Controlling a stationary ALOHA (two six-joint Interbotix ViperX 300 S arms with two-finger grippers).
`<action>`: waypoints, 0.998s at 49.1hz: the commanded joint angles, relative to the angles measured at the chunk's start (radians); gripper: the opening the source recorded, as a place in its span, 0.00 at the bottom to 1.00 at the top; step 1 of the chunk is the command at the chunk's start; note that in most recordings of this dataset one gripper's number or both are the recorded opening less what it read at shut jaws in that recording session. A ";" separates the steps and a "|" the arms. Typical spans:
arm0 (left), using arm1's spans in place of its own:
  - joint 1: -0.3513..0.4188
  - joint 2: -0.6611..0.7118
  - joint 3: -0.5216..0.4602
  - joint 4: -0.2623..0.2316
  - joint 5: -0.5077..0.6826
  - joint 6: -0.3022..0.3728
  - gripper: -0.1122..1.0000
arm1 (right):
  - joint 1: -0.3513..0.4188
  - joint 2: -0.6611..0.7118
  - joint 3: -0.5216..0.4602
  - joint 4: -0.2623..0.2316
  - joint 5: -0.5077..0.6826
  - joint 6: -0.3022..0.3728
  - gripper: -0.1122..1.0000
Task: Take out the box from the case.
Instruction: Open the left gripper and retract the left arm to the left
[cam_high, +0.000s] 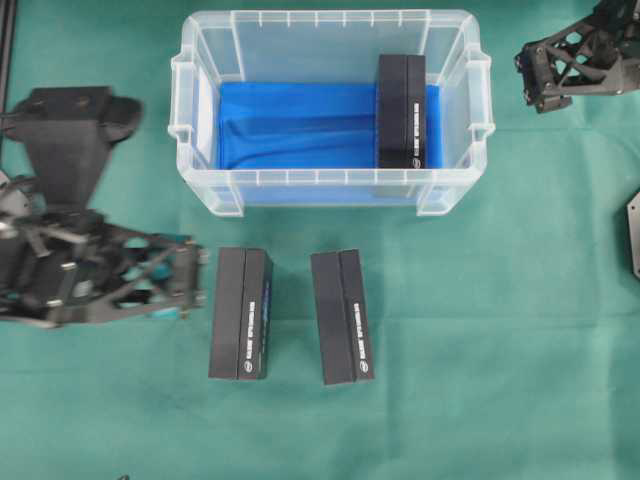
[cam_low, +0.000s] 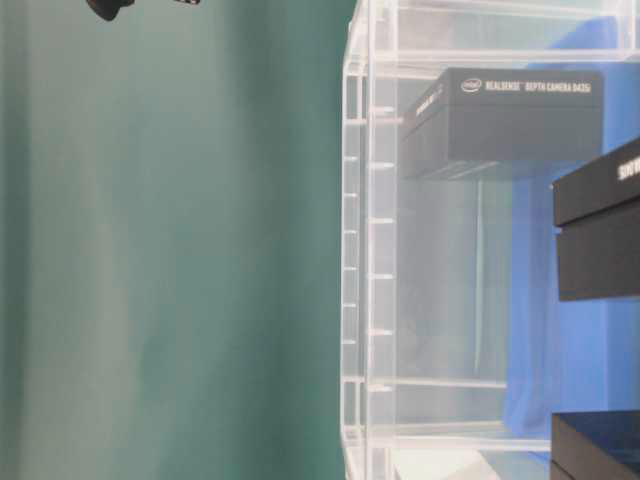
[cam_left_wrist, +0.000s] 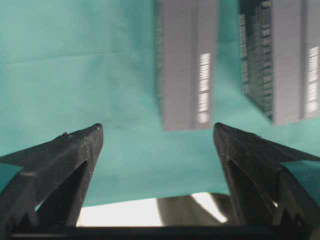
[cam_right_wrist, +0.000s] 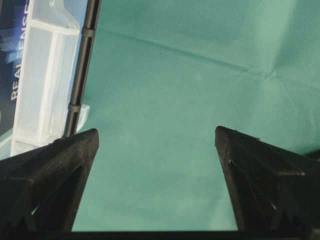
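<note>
Your box (cam_high: 401, 110) stands on edge at the right end of the case (cam_high: 330, 178), black and slim, on the blue cloth. Two like it (cam_high: 240, 312) (cam_high: 341, 316) lie on the counter (cam_high: 500, 350), probably taken out already. Left tool (cam_high: 195, 282) and right tool (cam_right_wrist: 156, 135) gape wide, empty.

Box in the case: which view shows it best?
Overhead: the whole box shows, at the right end of the case on the blue cloth. Table-level shows its printed side through the wall. Right wrist catches only lettering. Left wrist misses it.
</note>
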 joint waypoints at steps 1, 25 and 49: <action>-0.026 -0.066 0.029 0.000 0.014 -0.005 0.92 | 0.002 -0.014 -0.009 0.000 0.000 0.002 0.93; -0.028 -0.224 0.184 -0.009 0.035 -0.092 0.92 | 0.002 -0.014 -0.009 0.000 0.011 0.008 0.93; 0.311 -0.327 0.245 -0.009 0.051 0.222 0.92 | 0.002 -0.014 -0.009 0.000 0.015 0.023 0.93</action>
